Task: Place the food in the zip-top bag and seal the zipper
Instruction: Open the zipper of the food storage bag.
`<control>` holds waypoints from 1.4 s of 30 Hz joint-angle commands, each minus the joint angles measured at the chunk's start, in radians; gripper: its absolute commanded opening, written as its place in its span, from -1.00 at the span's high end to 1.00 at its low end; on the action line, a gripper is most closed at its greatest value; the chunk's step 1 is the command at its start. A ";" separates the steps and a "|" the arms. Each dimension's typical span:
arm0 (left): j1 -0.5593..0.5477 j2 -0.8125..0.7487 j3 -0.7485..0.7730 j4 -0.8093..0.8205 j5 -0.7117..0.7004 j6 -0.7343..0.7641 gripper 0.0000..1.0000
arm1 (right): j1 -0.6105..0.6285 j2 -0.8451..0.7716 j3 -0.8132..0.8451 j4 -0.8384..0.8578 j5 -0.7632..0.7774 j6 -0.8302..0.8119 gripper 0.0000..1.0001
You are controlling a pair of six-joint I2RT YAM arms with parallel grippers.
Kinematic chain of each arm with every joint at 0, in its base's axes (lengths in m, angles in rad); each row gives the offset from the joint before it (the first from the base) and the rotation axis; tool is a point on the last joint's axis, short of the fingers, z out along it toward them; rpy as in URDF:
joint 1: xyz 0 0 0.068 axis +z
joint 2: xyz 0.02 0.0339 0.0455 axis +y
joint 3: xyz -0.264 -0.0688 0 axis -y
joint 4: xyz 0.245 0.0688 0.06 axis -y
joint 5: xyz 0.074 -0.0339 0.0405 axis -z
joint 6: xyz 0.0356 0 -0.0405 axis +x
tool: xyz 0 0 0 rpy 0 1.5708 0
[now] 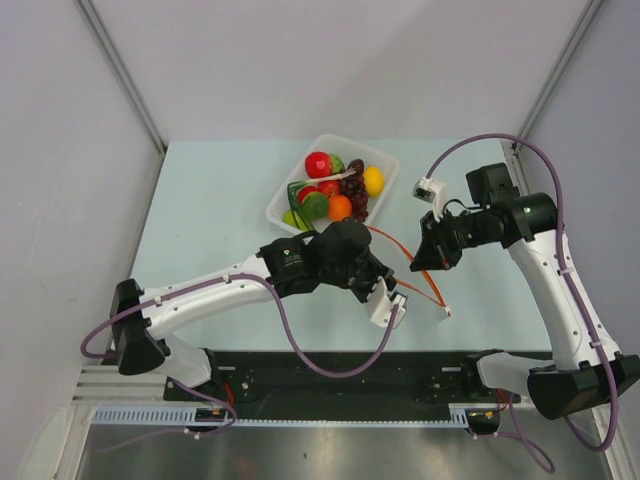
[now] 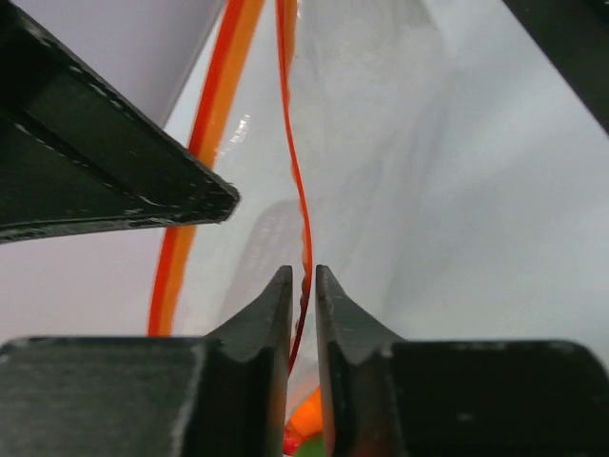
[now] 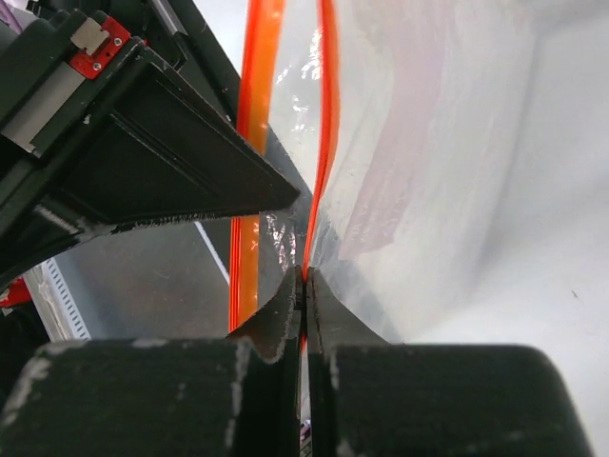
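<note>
The zip-top bag (image 1: 412, 282) hangs clear and floppy between my two grippers, right of the table's middle. Its zipper (image 1: 400, 262) shows as thin orange-red strips. My left gripper (image 2: 303, 271) has its jaws almost together with one zipper strip (image 2: 295, 171) pinched between them; the other strip (image 2: 205, 124) is held by my right gripper. My right gripper (image 3: 306, 276) is shut tight on a zipper strip (image 3: 328, 114) of the bag (image 3: 428, 143). The food (image 1: 330, 190), small red, orange, yellow, green and purple fruits, lies in a white tray (image 1: 385, 160) behind the bag.
The grippers work close together, each one's black finger showing in the other's wrist view (image 2: 114, 181) (image 3: 162, 162). The right arm's purple cable (image 1: 480, 140) loops over the table's back right. Grey walls enclose the pale table (image 1: 210, 220).
</note>
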 commanded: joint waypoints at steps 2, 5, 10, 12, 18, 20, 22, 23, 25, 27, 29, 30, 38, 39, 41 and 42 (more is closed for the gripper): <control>-0.004 -0.036 0.027 -0.062 0.025 -0.010 1.00 | 0.017 -0.005 0.016 0.013 0.032 -0.012 0.93; -0.002 -0.056 0.016 -0.065 0.048 -0.021 1.00 | 0.029 -0.001 0.013 0.056 0.107 0.011 0.45; -0.004 -0.055 0.027 -0.061 0.068 -0.056 1.00 | 0.037 0.018 0.021 0.154 0.165 0.066 0.10; -0.002 -0.051 0.033 -0.061 0.068 -0.062 1.00 | 0.054 0.037 0.031 0.155 0.164 0.061 0.10; -0.002 -0.050 0.037 -0.053 0.074 -0.074 1.00 | 0.101 0.043 0.040 0.132 0.193 0.012 0.21; -0.002 -0.048 0.037 -0.049 0.072 -0.081 1.00 | 0.109 0.043 0.040 0.113 0.173 -0.003 0.09; -0.004 -0.048 0.036 -0.049 0.069 -0.082 1.00 | 0.120 0.038 0.036 0.087 0.153 -0.028 0.08; -0.002 -0.051 0.036 -0.049 0.069 -0.084 1.00 | 0.123 0.035 0.031 0.083 0.153 -0.034 0.06; -0.002 -0.053 0.033 -0.047 0.066 -0.082 1.00 | 0.135 0.028 0.018 0.072 0.158 -0.054 0.05; -0.002 -0.055 0.031 -0.044 0.062 -0.082 1.00 | 0.143 0.022 -0.001 0.063 0.167 -0.066 0.21; -0.002 -0.064 0.030 -0.046 0.057 -0.082 1.00 | 0.144 0.017 -0.012 0.067 0.188 -0.067 0.65; -0.002 -0.068 0.022 -0.049 0.057 -0.081 1.00 | 0.144 0.017 -0.015 0.069 0.210 -0.072 0.73; -0.002 -0.191 -0.096 -0.196 0.086 -0.030 1.00 | 0.034 -0.024 -0.021 0.143 0.391 -0.054 1.00; -0.002 -0.215 -0.136 -0.216 0.103 -0.041 1.00 | 0.009 -0.027 -0.019 0.159 0.398 -0.049 1.00; -0.002 -0.234 -0.168 -0.226 0.118 -0.070 1.00 | -0.049 -0.024 -0.015 0.197 0.398 -0.031 1.00; -0.002 -0.240 -0.185 -0.223 0.121 -0.082 0.99 | -0.058 -0.020 -0.010 0.205 0.397 -0.026 1.00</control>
